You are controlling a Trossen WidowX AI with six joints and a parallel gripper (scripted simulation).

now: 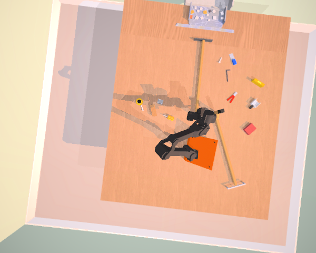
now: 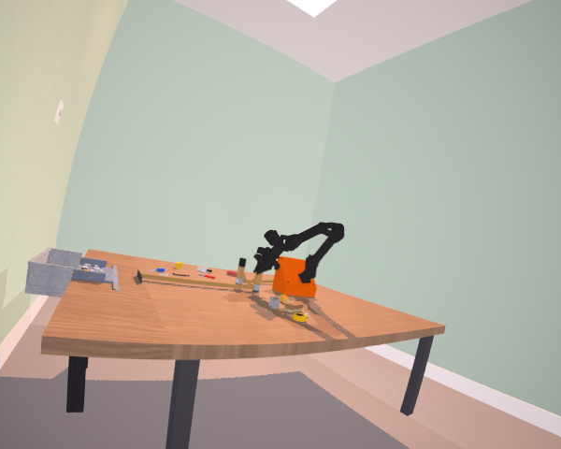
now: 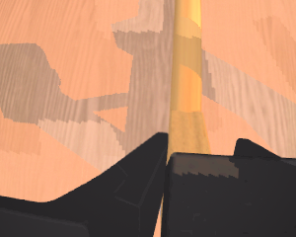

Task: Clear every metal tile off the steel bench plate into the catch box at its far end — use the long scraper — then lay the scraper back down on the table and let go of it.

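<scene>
With the jaws clamped on the long scraper's (image 1: 199,70) handle, its blade well ahead of them near the bench plate still holding the tiles, keep hold and push the scraper forward to the plate again, judging the plate not yet cleared.

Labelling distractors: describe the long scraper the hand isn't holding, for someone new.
Find the arm's orange base block on the wooden table. A long wooden-handled scraper lies on the table alongside it, slanting toward the end away from the catch box. Its blade is pale, whereas the scraper in the hand has a dark blade.
</scene>
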